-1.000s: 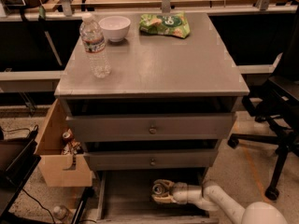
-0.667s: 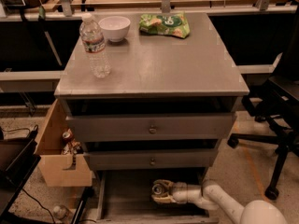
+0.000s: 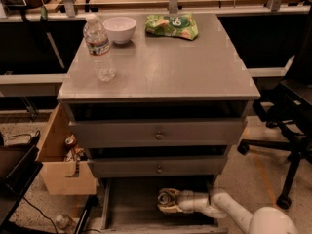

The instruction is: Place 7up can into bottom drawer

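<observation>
The bottom drawer [image 3: 131,199] is pulled open under the two knobbed drawers, a shallow grey tray near the floor. My gripper [image 3: 165,204] reaches into it from the right on the white arm [image 3: 219,206]. It is opening around the 7up can [image 3: 168,197], a small pale can low over the drawer floor with its round silver end facing up and left. The can's green markings are hidden by the fingers.
A clear water bottle [image 3: 99,48], a white bowl [image 3: 120,29] and a green chip bag [image 3: 172,25] sit on the cabinet top. A light wooden box [image 3: 61,172] with a reddish can [image 3: 71,142] stands at the left. An office chair [image 3: 292,126] is at the right.
</observation>
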Robot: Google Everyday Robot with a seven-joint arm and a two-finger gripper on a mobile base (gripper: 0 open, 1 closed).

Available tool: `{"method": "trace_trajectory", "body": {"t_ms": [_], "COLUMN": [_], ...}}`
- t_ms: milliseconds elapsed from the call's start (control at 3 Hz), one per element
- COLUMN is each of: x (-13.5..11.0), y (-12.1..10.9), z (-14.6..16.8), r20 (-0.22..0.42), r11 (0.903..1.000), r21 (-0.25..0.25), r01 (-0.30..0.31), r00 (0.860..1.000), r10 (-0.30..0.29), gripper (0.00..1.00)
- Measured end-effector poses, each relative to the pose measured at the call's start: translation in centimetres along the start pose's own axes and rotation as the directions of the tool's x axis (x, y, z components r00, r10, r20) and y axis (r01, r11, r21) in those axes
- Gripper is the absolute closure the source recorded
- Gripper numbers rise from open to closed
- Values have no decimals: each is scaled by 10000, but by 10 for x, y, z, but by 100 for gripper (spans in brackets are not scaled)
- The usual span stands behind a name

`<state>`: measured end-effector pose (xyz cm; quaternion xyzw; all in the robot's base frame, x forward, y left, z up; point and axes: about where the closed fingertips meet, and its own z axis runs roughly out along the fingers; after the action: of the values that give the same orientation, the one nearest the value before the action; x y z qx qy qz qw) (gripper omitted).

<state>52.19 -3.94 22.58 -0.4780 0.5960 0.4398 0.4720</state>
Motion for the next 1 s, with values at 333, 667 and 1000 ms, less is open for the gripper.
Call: {"method": "trace_trajectory", "body": {"t_ms": [333, 667, 1000], "x": [0, 0, 0], "y": [1, 2, 4], "z": [3, 5, 7], "r20": [20, 39, 59], "r11": [10000, 10000, 9999], "r21": [-40, -76, -112], "r01": [-13, -26, -38], "r00": [10000, 10000, 10000], "r10": [13, 26, 39], "gripper": [59, 36, 13]}}
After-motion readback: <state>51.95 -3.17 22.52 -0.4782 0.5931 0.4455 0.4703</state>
